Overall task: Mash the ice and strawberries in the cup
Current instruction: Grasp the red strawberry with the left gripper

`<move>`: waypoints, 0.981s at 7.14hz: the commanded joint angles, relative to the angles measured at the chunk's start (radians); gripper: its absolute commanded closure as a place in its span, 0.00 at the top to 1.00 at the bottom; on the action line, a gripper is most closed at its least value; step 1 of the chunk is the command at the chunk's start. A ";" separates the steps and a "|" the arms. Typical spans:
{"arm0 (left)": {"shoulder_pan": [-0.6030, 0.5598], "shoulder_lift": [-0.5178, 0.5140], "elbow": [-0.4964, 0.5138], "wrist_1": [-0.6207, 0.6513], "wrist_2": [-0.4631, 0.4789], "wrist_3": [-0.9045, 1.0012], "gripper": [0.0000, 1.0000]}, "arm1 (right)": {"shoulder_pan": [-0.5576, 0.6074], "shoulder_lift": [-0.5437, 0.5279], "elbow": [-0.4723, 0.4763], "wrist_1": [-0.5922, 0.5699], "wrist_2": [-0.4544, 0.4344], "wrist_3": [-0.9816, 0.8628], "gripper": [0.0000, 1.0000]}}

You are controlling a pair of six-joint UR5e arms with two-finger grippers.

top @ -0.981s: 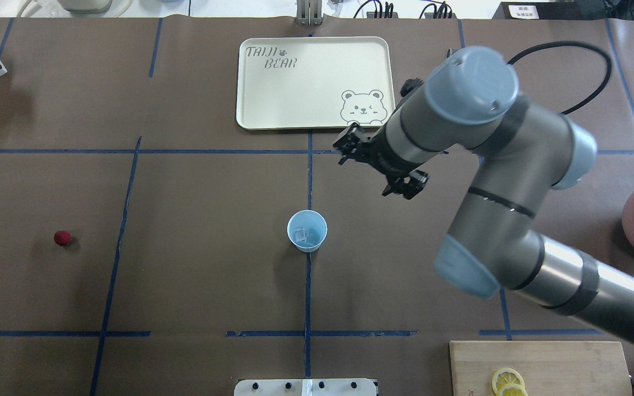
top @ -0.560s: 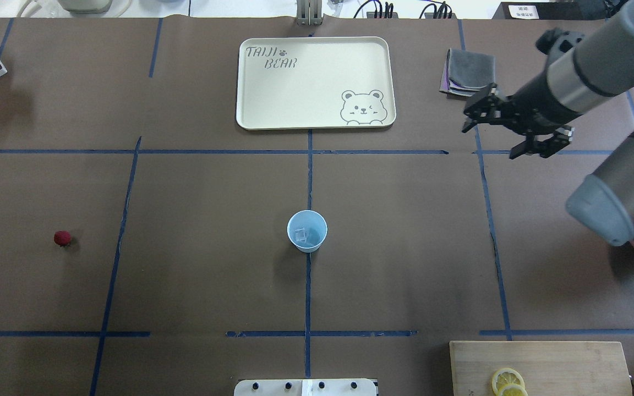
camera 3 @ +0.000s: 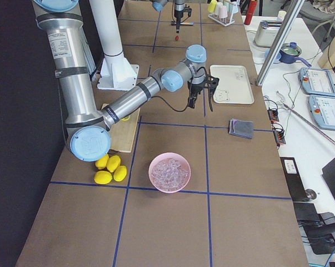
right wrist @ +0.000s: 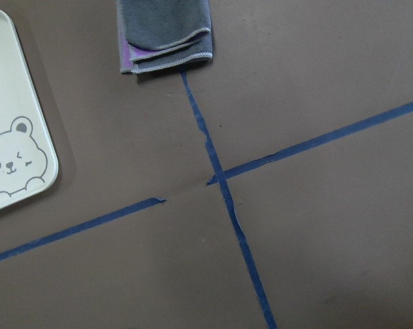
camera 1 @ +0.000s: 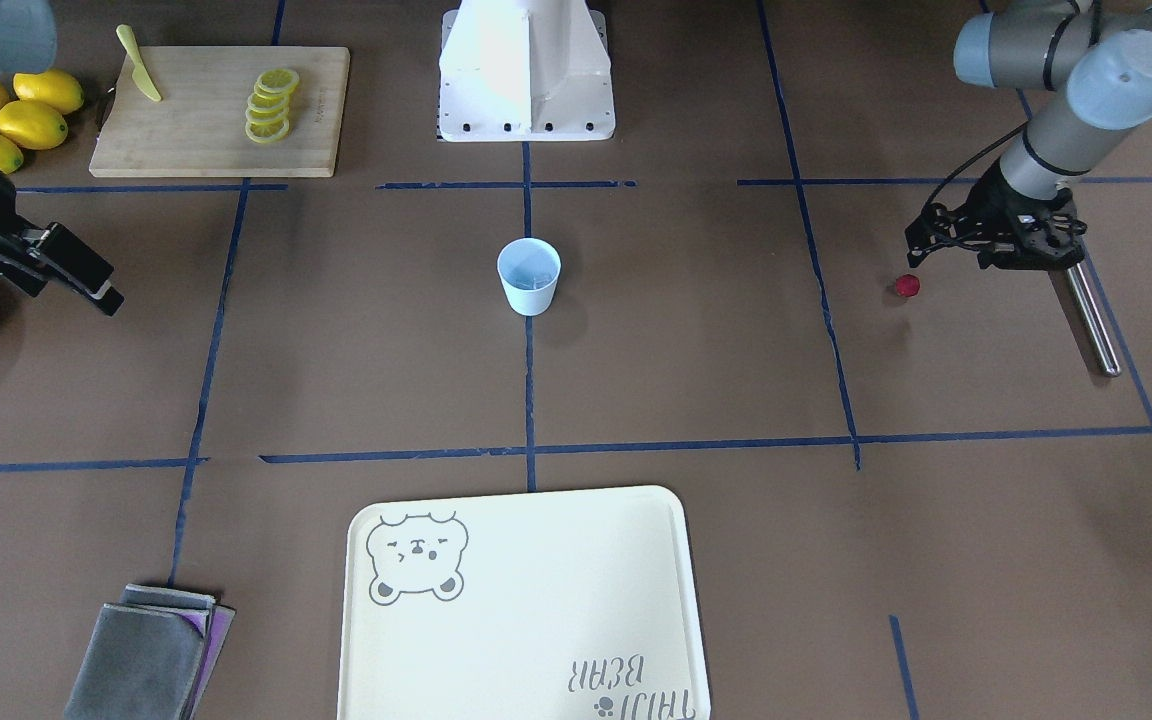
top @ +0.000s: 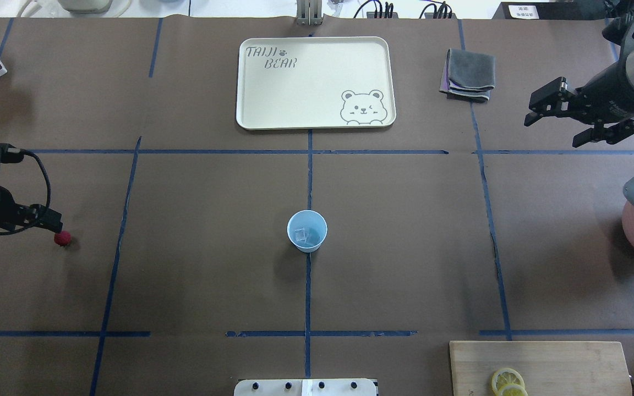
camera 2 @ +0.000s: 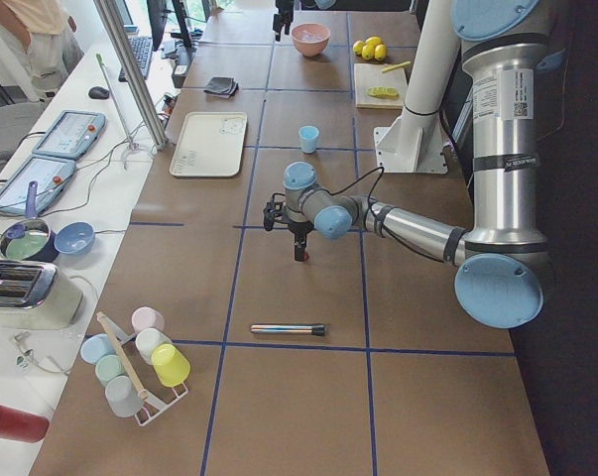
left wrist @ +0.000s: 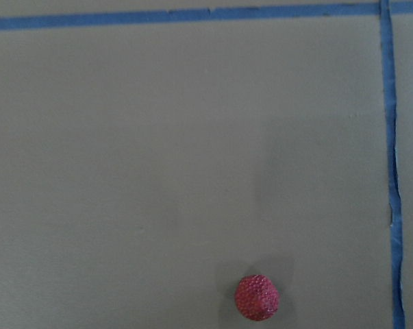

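Strawberry (top: 63, 238) lies alone on the brown counter (top: 201, 275), far out on the robot's left and well apart from the pale-blue cup (top: 307, 231), which stands upright at the middle on a blue tape line (top: 307, 286). Clear ice (top: 301, 236) sits in the bottom of the cup, and more fills a pink bowl (camera 3: 150, 173) at the robot's right. The left pincer (top: 53, 225) hangs above and just beside the berry without touching it; whether its jaws are parted or closed I cannot tell. The right pincer (top: 552, 132) hovers near a folded grey cloth (top: 468, 74), jaws spread wide, gripping nothing.
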 commanded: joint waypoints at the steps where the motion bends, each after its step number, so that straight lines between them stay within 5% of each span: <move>1: 0.054 -0.007 0.024 -0.027 0.050 -0.035 1.00 | 0.002 -0.002 -0.003 0.004 -0.006 -0.003 1.00; 7: 0.060 -0.051 0.129 -0.089 0.050 -0.035 1.00 | 0.000 -0.004 -0.017 0.007 -0.003 0.000 1.00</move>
